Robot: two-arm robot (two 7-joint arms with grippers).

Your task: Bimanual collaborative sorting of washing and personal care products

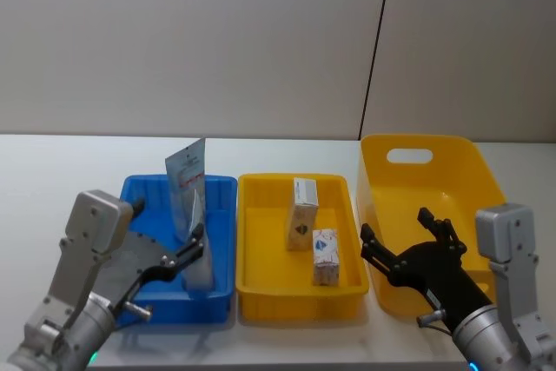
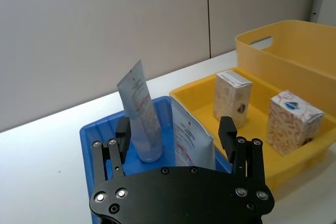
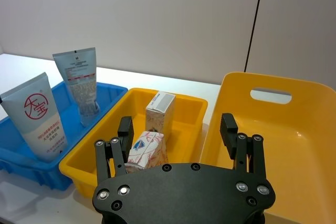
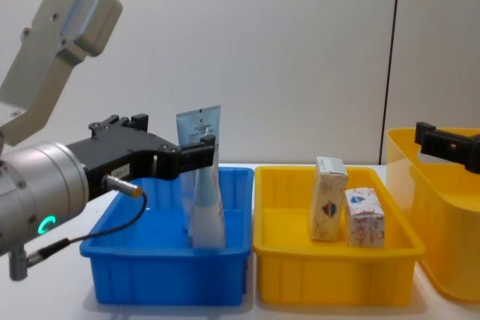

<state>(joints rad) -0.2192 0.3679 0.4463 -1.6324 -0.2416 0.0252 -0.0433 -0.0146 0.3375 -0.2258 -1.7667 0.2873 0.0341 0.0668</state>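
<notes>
Two pale tubes stand in the blue tray (image 1: 148,183): a far tube (image 1: 187,171) and a near tube (image 2: 191,140) with a red round logo (image 3: 39,119). Two cream cartons (image 1: 304,213) (image 1: 325,258) stand in the small yellow tray (image 1: 261,301). My left gripper (image 2: 175,132) is open over the blue tray's near end. Its fingers stand wide apart on either side of the near tube without touching it. Low at the right, my right gripper (image 1: 395,230) is open and empty, by the big yellow bin's near left corner, with the cartons ahead of it (image 3: 149,148).
A large yellow bin (image 1: 469,162) with a handle slot stands at the right and holds nothing visible. The three containers sit side by side on a white table, with bare table behind and left of the blue tray. A grey wall runs behind.
</notes>
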